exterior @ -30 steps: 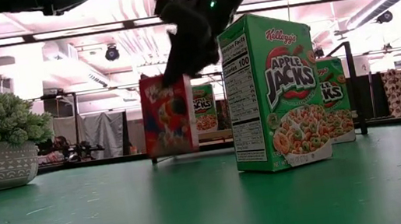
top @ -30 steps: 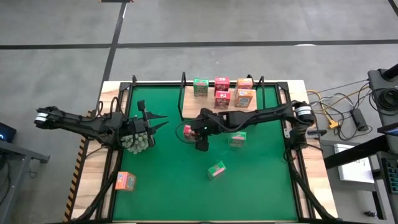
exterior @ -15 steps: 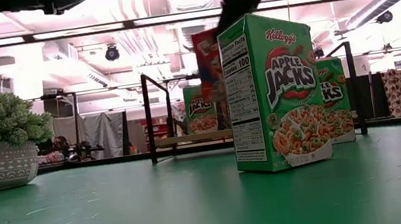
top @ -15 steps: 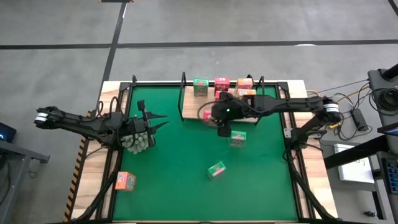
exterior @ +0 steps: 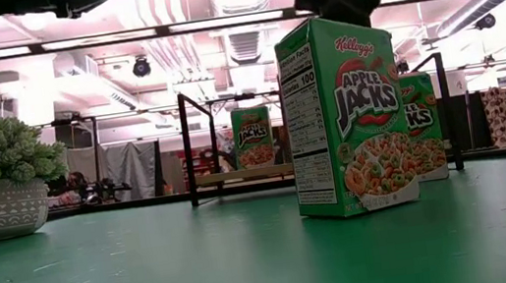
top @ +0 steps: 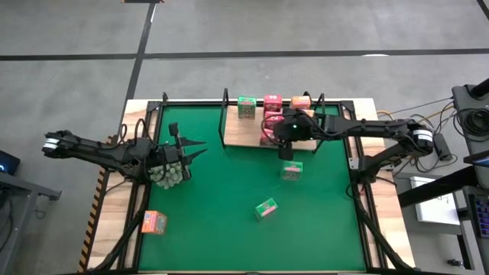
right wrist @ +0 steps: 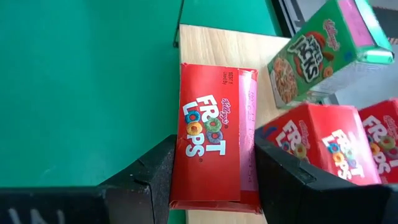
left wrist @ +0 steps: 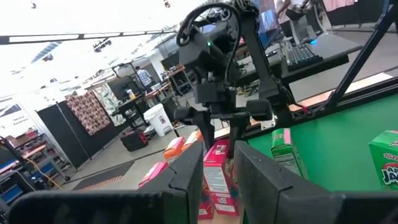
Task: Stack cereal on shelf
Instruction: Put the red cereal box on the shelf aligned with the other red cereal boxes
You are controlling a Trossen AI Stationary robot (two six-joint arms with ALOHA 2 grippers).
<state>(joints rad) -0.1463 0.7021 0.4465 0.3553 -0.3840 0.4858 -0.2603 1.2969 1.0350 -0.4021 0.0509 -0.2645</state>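
Right wrist view showing the right hand point(right wrist: 211, 171) gripping the red Froot Loops box point(right wrist: 212, 155) by its sides, hovering above the shelf point(right wrist: 205, 40), long axis running forward, beside two red boxes point(right wrist: 311, 146); left hand point(top: 179, 156) waiting well apart.

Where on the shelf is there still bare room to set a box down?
The shelf's left front part, beside the left upright and in front of the green box, is bare wood. The right half is crowded: pink-red and orange boxes stand there, with the right gripper holding a pink-red box in front of them.
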